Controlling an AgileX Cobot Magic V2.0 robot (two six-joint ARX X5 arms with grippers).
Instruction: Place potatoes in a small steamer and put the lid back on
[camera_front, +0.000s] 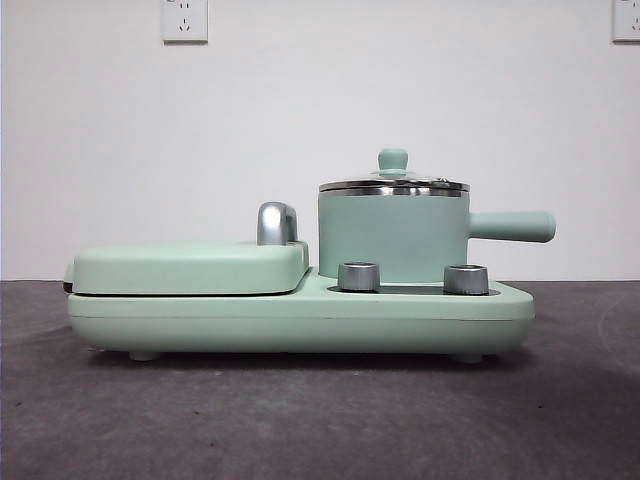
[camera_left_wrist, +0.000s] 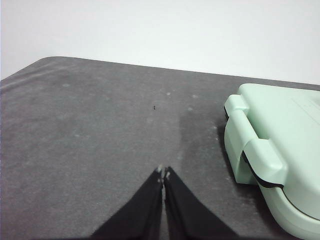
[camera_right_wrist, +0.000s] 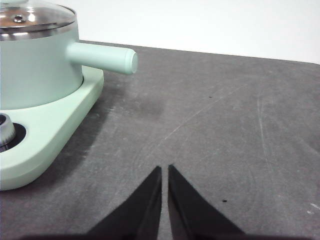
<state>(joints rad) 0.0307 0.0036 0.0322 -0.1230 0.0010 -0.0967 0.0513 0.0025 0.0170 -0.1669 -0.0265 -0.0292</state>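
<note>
Front view, centre right of frame: mint-green cylindrical steamer pot (camera_front: 393, 238) with steel rim and straight side handle, standing on the mint-green cooker base (camera_front: 300, 318). Round clear glass lid (camera_front: 393, 184) with mint-green knob sits on it. Flat mint-green griddle cover (camera_front: 190, 268) at left, closed. I see no potato in any view; whether it is already under the lid I cannot tell. Left gripper (camera_left_wrist: 163, 172) and right gripper (camera_right_wrist: 164, 170): jaws nearly together, empty, over bare grey table (camera_front: 300, 420). I judge either nothing begun or all done; if the former, the next move calls for gripping the knob.
</note>
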